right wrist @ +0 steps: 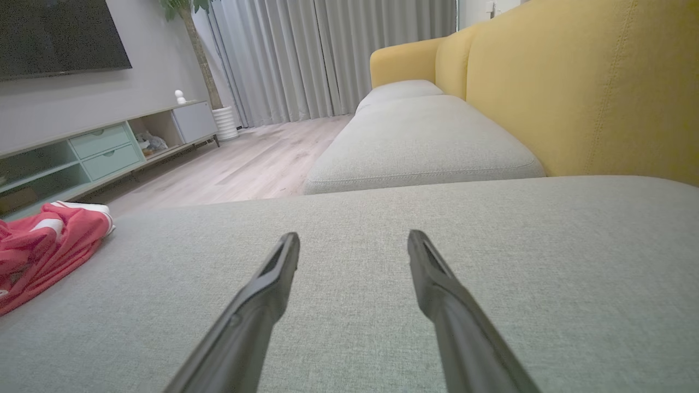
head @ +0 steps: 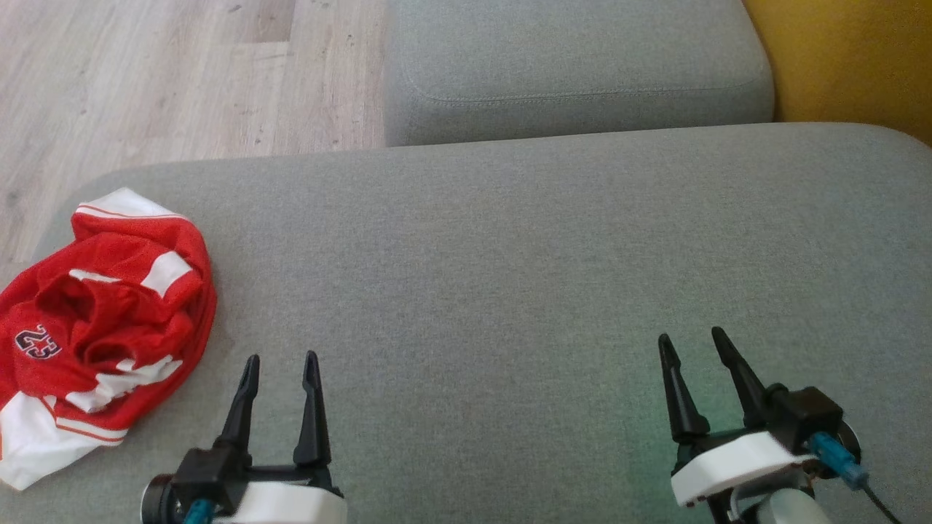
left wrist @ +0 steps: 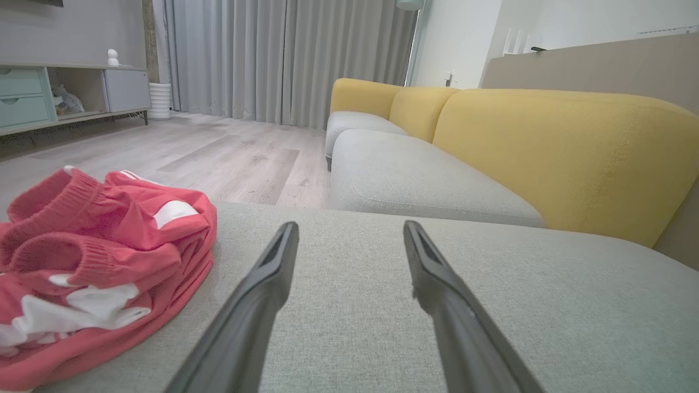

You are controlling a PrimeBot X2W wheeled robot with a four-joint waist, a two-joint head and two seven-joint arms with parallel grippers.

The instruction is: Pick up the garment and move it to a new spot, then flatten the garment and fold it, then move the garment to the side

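The garment (head: 102, 320) is a red and white jersey with a dark number, lying crumpled at the left end of the grey sofa cushion (head: 510, 276). It also lies at the left of the left wrist view as the garment (left wrist: 93, 267), and at the far left of the right wrist view as the garment (right wrist: 43, 245). My left gripper (head: 282, 361) hovers open just right of it, nothing between its fingers. My right gripper (head: 692, 340) stands open over the cushion's right part, far from the jersey. Both pairs of fingers, left gripper (left wrist: 349, 232) and right gripper (right wrist: 354, 239), point across bare cushion.
A second grey seat cushion (head: 575, 65) lies beyond the one I work on. Yellow sofa backrest (head: 852, 58) runs along the right. Wooden floor (head: 182, 73) lies past the cushion's left and far edges. A low cabinet (right wrist: 98, 147) and curtains (left wrist: 284, 60) stand further off.
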